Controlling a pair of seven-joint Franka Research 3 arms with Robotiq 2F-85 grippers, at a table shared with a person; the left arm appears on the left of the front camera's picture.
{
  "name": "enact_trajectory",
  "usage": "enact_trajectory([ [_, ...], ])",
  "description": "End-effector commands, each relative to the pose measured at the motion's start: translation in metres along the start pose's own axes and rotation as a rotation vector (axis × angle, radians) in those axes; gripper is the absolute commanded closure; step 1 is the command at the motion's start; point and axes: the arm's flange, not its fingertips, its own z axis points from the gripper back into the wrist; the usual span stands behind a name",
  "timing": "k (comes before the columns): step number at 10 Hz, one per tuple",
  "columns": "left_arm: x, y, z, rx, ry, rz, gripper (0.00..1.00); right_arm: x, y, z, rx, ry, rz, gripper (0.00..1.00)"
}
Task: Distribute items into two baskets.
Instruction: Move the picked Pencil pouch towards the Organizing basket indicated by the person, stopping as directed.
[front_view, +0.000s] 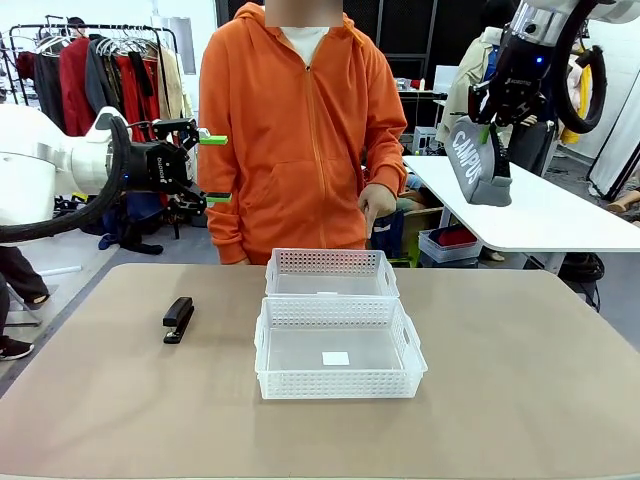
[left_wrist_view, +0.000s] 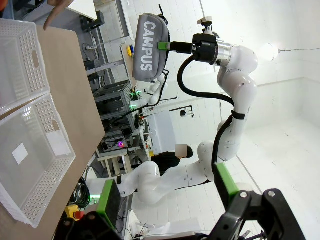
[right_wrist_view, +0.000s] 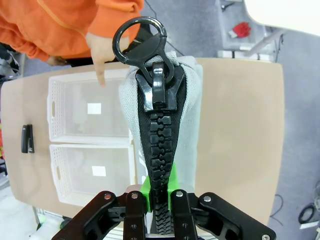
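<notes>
The right claw (front_view: 492, 122) pinches the grey CAMPUS pouch (front_view: 478, 162) high at two o'clock, clear above the bench (front_view: 520, 380). The left claw (front_view: 215, 168) hangs spread and empty at nine o'clock. Mid-bench the near basket (front_view: 340, 383) touches the far basket (front_view: 330, 262). The stapler (front_view: 179, 319) lies at nine o'clock of the near basket, and a person's hand (front_view: 376, 206) hangs at one o'clock above the far basket.

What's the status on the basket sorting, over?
Right gripper shut on grey pouch, held high. Left gripper open, empty. Stapler on table beside empty baskets. Person's hand near far basket.
</notes>
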Motion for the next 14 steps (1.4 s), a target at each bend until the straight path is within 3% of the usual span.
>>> enact_trajectory([
  [1, 0.0, -0.002, 0.001, -0.001, -0.003, -0.002, 0.0, -0.002, 0.001, 0.004, 0.001, -0.002, 0.0, 1.0],
  [6, 0.0, -0.002, 0.001, -0.001, -0.003, -0.002, 0.0, 0.0, 0.0, 0.0, 0.0, 0.0, 0.0, 1.0],
  [10, 0.0, -0.002, 0.001, -0.001, -0.003, -0.002, 0.0, 0.014, 0.024, -0.006, 0.03, 0.083, 0.453, 1.0],
  [14, 0.0, -0.002, 0.001, -0.001, -0.003, -0.002, 0.0, 0.03, 0.094, -0.03, -0.069, 0.144, 0.903, 1.0],
])
